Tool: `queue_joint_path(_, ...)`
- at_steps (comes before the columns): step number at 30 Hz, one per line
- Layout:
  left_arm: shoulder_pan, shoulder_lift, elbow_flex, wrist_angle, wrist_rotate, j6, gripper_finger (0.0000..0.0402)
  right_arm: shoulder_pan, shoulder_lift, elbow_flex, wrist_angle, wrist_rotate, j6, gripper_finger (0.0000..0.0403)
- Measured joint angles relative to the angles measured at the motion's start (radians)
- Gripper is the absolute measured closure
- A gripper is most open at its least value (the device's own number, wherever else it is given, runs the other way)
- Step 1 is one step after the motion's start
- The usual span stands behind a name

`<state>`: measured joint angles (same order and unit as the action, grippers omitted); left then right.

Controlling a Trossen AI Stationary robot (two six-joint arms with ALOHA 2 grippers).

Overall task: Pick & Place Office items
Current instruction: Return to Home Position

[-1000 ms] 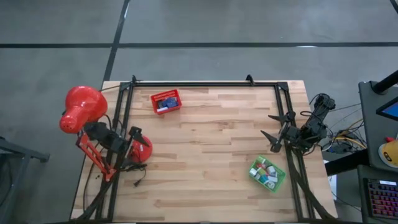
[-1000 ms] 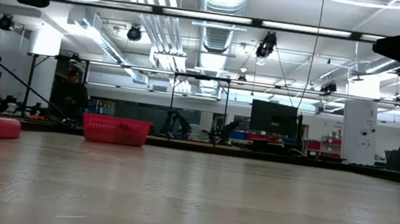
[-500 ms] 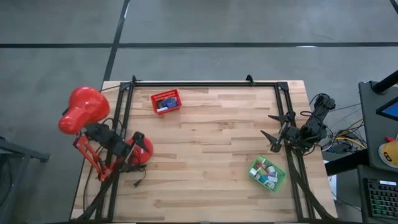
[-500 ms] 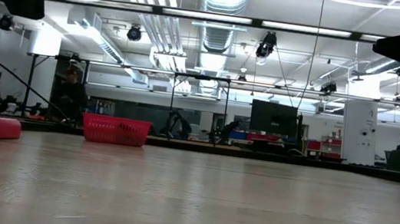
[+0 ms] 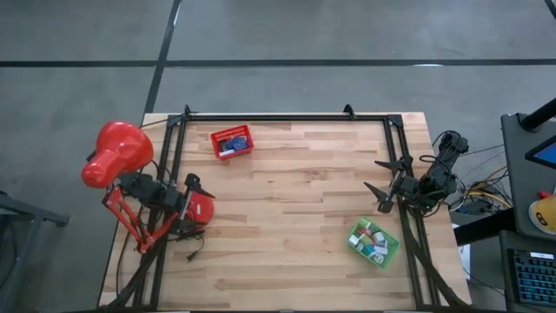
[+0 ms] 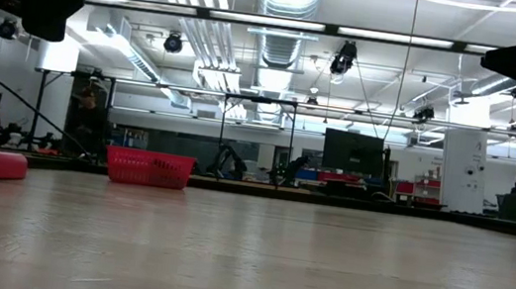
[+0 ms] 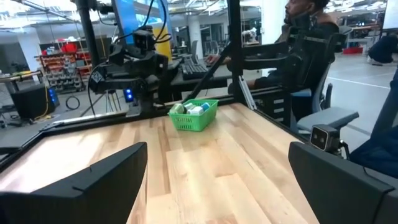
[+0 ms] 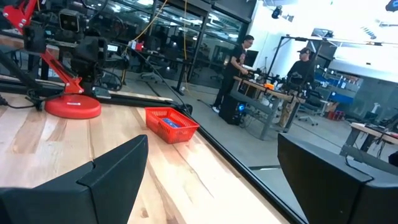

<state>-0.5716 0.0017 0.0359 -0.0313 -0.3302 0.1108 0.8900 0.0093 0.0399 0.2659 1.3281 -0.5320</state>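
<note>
Left gripper (image 7: 216, 149) and right gripper (image 5: 372, 174) gape wide and empty, each raised above its own table (image 5: 295, 191) edge.

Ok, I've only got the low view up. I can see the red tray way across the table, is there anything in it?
Observer: Yes. From above, the red tray has dark blue pieces lying inside it.
Operator: And the green tray, what's in that one?
Observer: The green tray, over on the right arm's side of the table, holds small pieces, white, pinkish and teal.
Operator: Is either gripper carrying anything?
Observer: No. The wrist views show the left gripper and the right gripper both open with nothing between the fingers.
</note>
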Motion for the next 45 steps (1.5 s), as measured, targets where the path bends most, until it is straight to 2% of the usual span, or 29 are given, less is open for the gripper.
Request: queue_joint_path(45,0.0,0.001,-0.009,0.038,-0.001,0.02,0.0007,0.0,0.0,0.0,0.0,0.0,0.0,0.0053)
